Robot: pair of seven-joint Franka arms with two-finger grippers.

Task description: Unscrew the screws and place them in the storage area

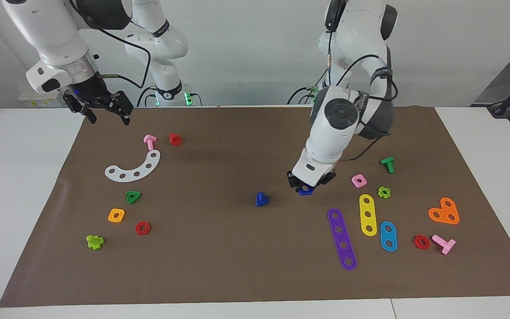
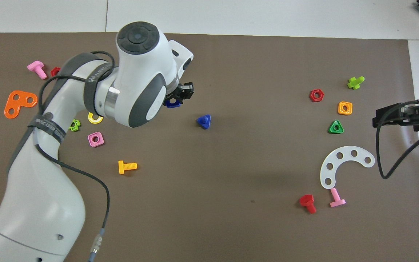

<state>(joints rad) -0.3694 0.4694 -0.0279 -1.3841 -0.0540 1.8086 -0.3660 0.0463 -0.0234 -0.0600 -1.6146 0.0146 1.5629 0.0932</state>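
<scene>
Bare mat (image 1: 219,239) surrounds the blue bolt (image 1: 262,200); nothing crowds it.

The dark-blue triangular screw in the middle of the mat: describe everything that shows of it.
The dark-blue screw looks like smooth moulded plastic. It has a flat triangular head with rounded corners and a short round stub shank. It stands alone on its head on the brown mat, shank pointing up, much nearer the left arm's end than the right's. Only the mat touches it. The left tool, shut on another blue piece, hangs apart from it toward the left arm's end.
</scene>
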